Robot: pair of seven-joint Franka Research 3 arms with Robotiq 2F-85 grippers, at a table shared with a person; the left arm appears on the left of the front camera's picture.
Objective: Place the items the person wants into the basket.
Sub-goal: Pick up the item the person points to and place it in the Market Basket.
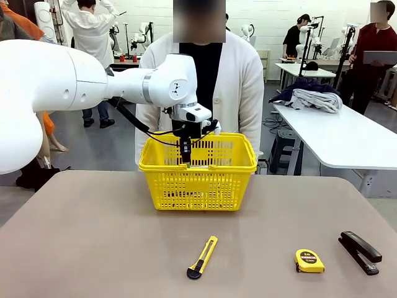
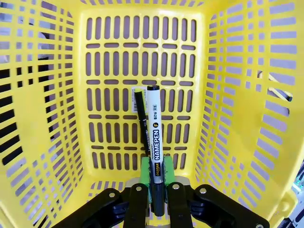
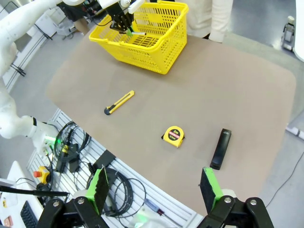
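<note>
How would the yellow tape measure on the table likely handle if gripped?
The tape measure lies flat, a squarish hard case, so it probably won't roll. Its smooth plastic shell might slip in a grip. Compact and solid-looking, it is likely heavy for its size.

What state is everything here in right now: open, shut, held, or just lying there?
Bright yellow plastic lattice basket: upright on the table.
Thin black pen: lying inside the basket.
Black-and-white marker: gripped, roughly level above the basket's bottom.
Left end effector: shut on the marker.
Right end effector: open, empty.
Yellow-and-black utility knife: lying flat on the table.
Square yellow tape measure: flat, tape wound in.
Black stapler: closed.
</note>
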